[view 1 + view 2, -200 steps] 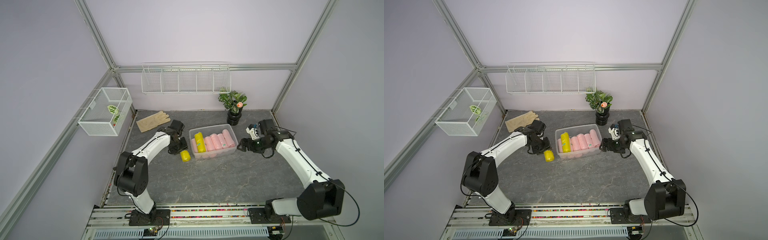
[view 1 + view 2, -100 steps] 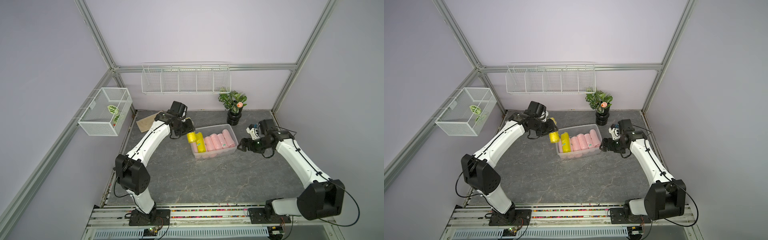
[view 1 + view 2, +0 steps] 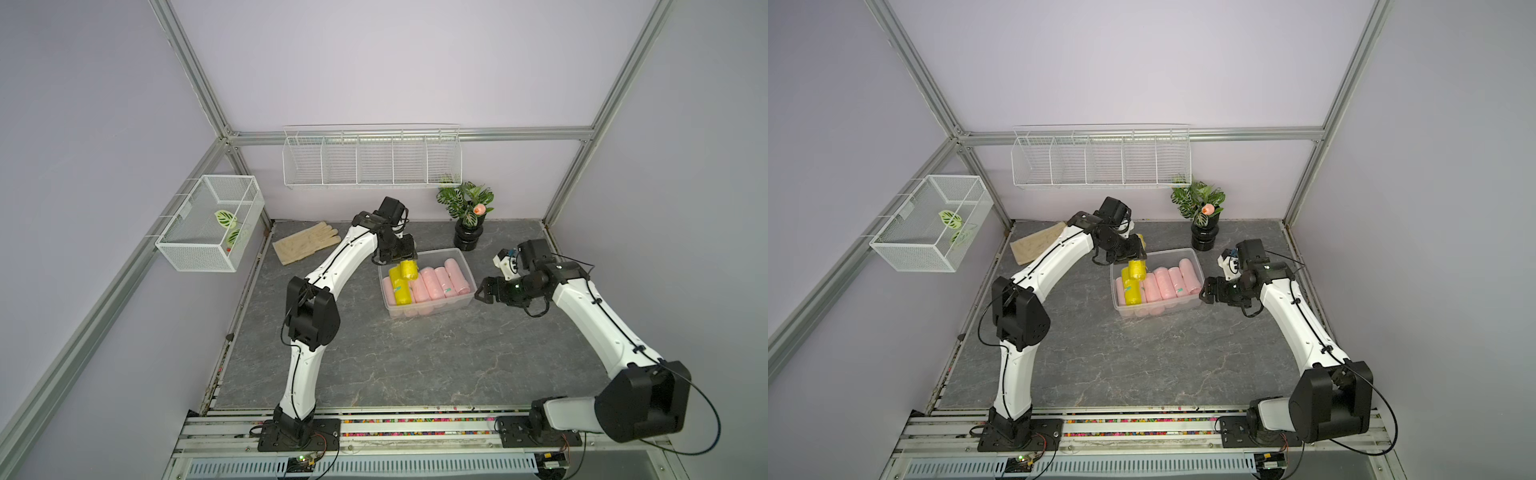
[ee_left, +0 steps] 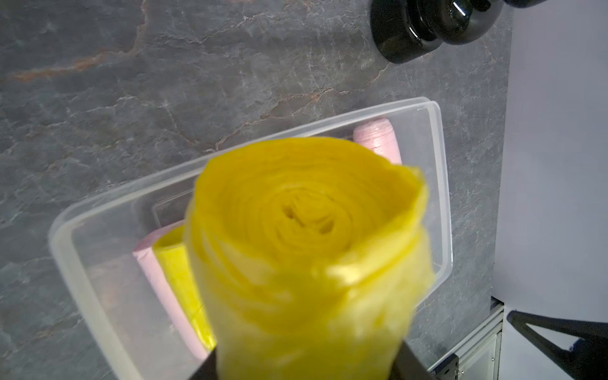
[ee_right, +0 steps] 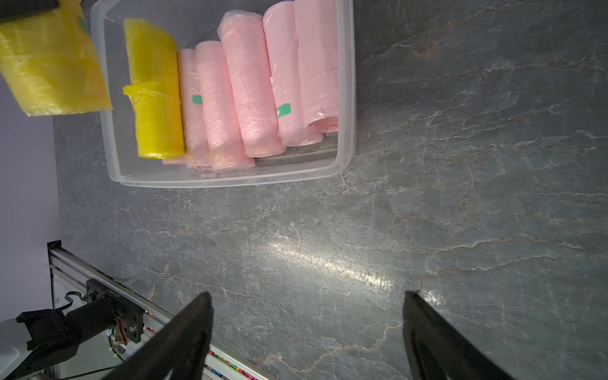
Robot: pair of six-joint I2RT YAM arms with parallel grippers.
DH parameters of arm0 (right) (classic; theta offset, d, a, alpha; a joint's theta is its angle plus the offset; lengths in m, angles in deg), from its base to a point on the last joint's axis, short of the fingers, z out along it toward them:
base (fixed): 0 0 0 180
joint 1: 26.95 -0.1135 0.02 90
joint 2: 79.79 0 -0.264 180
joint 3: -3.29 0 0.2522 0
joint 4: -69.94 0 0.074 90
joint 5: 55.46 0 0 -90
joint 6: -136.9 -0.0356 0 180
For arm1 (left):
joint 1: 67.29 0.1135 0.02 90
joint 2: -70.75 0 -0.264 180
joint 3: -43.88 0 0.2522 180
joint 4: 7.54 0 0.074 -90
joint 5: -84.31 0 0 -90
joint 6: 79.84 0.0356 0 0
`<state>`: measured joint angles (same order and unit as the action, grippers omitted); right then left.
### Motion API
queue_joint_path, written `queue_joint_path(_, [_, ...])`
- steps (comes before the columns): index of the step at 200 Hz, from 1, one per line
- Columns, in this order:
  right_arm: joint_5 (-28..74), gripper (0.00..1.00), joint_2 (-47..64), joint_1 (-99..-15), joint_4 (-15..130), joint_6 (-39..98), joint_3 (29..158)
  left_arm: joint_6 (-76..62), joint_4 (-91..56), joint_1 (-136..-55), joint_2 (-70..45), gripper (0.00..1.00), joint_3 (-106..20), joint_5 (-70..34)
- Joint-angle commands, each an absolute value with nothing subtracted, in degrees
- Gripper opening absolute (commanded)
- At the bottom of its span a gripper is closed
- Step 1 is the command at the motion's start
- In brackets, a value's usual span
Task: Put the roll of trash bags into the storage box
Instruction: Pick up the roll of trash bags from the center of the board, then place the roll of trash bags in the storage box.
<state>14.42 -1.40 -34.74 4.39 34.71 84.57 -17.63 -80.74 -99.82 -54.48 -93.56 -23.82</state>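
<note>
Within 1 second we raised the yellow roll (image 3: 409,271) from the table (image 3: 374,365) to above the storage box (image 3: 432,312); the left hand (image 3: 402,259) grips it there. The right hand (image 3: 483,291) waits open beside the box. Only lowering and release remain

Roll of trash bags (image 3: 408,269) yellow, pink rolls (image 3: 436,286) — storage box (image 3: 468,272) clear, tabletop (image 3: 415,365) grey-veined.

A robot lab test cell: aluminium frame (image 3: 519,134) around bare lilac walls (image 3: 374,62), left arm (image 3: 340,266) and right arm (image 3: 598,316) bolted to a slotted rail (image 3: 415,420), slate-look table (image 3: 415,353), and a staged plant (image 3: 467,208).
</note>
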Motion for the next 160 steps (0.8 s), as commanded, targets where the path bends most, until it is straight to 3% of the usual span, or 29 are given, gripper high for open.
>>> queue_joint_path(1, [14.4, 0.91, -2.5, -34.5, 3.9, 34.3, 83.2, -18.2, -81.2, -100.4, -57.1, 0.48, -96.1, -26.4])
queue_joint_path(160, [14.1, 0.91, -2.1, -34.4, 4.9, 34.8, 81.9, -21.9, -83.0, -102.3, -63.0, 0.51, -95.6, -21.3])
